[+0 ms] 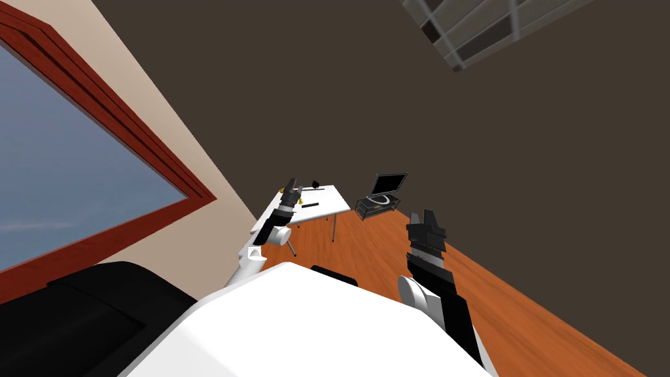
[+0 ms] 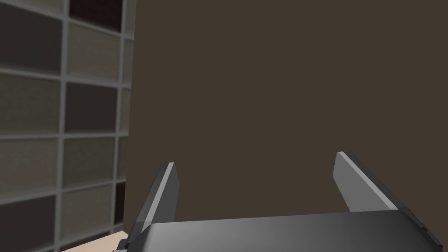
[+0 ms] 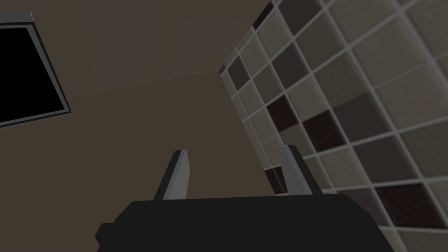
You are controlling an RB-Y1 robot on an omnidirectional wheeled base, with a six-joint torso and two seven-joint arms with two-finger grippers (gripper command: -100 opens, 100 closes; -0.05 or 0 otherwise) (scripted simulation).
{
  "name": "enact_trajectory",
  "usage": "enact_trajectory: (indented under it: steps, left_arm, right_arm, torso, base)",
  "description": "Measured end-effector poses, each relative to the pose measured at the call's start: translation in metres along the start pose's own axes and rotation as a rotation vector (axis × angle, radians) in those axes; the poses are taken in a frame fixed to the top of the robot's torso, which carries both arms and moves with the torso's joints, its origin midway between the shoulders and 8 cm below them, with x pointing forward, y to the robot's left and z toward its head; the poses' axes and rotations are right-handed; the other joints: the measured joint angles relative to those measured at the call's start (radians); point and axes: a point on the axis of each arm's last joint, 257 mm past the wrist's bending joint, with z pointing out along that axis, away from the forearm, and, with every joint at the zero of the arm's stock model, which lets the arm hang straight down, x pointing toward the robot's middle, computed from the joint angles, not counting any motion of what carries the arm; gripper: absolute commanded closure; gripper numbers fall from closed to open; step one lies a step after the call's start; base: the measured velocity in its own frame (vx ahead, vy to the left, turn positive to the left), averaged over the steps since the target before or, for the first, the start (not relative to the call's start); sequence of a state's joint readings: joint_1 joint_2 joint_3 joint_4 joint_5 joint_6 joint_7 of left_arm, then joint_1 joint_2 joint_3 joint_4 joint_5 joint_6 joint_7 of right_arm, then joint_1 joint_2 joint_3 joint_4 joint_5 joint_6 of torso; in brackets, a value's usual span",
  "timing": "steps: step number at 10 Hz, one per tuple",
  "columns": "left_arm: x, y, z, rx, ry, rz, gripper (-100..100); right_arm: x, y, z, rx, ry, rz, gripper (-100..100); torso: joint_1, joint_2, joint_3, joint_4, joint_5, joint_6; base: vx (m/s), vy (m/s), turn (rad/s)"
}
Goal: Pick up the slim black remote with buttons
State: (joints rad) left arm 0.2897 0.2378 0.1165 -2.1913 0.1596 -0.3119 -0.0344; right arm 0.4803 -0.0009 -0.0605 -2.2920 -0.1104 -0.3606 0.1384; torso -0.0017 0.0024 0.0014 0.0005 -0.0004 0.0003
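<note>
The left gripper point(image 1: 292, 185) and right gripper point(image 1: 424, 217) are holding their fingers open and empty, so the robot should be driving up to the slim remote point(image 1: 309, 205) lying on the white tabletop point(image 1: 335, 201) well ahead.

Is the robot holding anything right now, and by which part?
Nothing is held. The left gripper and right gripper are open and empty; the black remote lies on the white table.

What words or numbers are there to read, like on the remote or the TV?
None can be read.
The remote on the table is too small to make out any button marks.
The TV screen is dark, with no writing to be seen.
</note>
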Motion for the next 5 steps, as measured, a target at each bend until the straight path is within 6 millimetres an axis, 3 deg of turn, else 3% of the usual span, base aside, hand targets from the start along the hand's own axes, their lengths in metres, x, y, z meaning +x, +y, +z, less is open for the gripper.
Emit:
enact_trajectory:
  steps: [5]
  left_arm:
    - [-0.014, 0.046, 0.014, -0.138, 0.009, -0.017, -100]
  right_arm:
    - [0.000, 0.000, 0.000, 0.000, 0.000, 0.000, 0]
  torso:
    - [0.000, 0.000, 0.000, 0.000, 0.000, -0.001]
  base:
    - [-0.027, -0.030, -0.072]
